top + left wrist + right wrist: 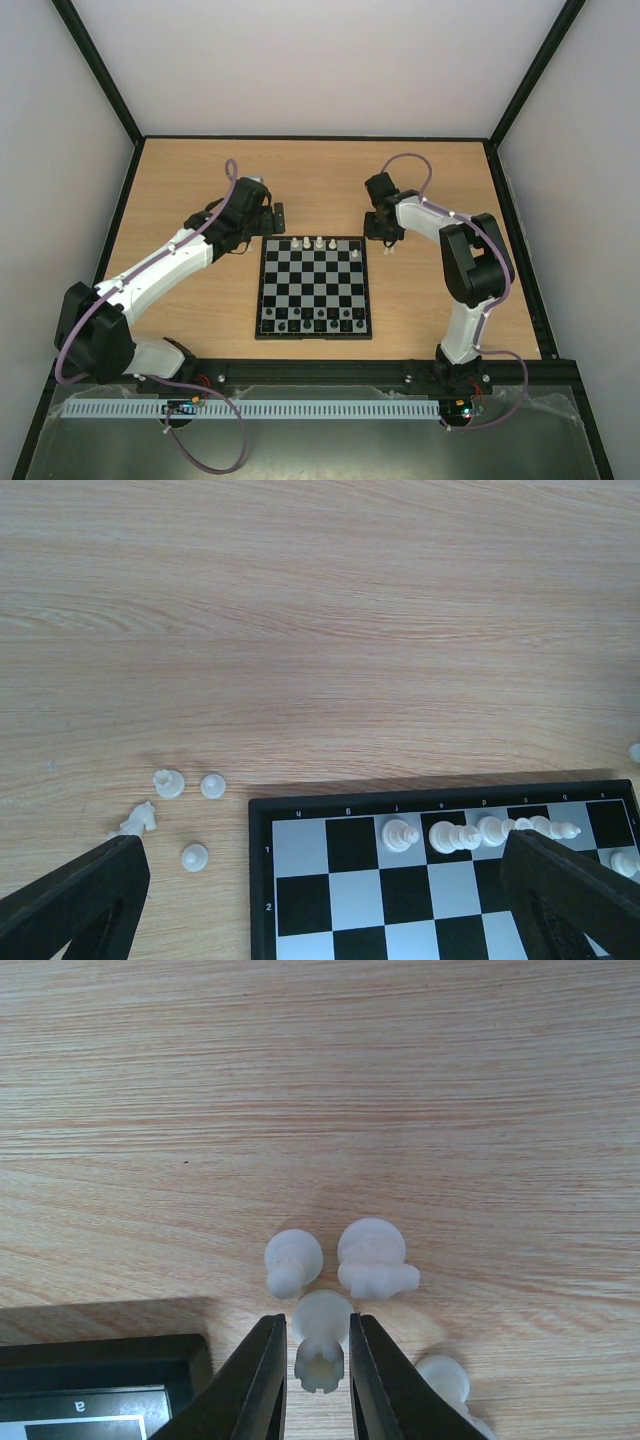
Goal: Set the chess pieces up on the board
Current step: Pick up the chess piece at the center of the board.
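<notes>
Wood table (200, 180): L tool (277, 217) apart beside board (313, 290); R tool (318, 1324) nose-down, clamped on chess piece (319, 1358)

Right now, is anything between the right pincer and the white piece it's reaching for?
No, nothing visible. The right pincer has a finger on each side of the piece. Two other pieces lie just beyond it on the table, not in between.

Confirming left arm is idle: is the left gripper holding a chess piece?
No, the left gripper is wide open with nothing between its fingers; loose white pieces lie on the table beside the board.
</notes>
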{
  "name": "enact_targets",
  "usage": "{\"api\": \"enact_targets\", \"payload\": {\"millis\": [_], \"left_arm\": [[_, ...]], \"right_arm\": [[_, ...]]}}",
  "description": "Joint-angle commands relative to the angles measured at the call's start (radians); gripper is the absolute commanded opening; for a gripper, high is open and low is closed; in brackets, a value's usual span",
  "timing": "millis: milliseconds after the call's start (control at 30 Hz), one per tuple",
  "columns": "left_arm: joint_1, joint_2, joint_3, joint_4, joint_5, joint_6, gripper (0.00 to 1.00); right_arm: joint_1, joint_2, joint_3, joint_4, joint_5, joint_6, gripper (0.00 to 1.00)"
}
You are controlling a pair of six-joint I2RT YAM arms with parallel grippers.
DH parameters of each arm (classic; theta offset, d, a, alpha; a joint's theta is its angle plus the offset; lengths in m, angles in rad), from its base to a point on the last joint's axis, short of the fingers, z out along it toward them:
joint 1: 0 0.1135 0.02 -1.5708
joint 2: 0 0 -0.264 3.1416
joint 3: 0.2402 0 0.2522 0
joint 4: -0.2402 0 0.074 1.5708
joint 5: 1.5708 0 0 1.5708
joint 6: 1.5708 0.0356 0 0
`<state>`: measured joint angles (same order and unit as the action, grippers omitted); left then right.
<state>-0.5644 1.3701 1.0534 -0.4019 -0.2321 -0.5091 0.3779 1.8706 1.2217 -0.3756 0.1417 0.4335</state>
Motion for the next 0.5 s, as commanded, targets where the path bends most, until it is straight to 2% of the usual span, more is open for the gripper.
{"api": "enact_targets", "payload": {"millis": [0,300,467], "left_arm": [[0.002,0.0,0.013,0.01,0.004,-0.002,0.99],[0.002,0.0,0.011,0.012,0.008,-0.004,0.99],[0.002,0.0,0.01,0.012,0.008,-0.007,0.99]], "right_arm": [[-0.006,0.02,0.025,-0.025,0.007,-0.002,0.19],[-0.006,-0.003,0.015,-0.025,0.006,-0.001,0.09],[-0.005,-0.089,-0.034,-0.029,0.0,0.002,0.08]]}}
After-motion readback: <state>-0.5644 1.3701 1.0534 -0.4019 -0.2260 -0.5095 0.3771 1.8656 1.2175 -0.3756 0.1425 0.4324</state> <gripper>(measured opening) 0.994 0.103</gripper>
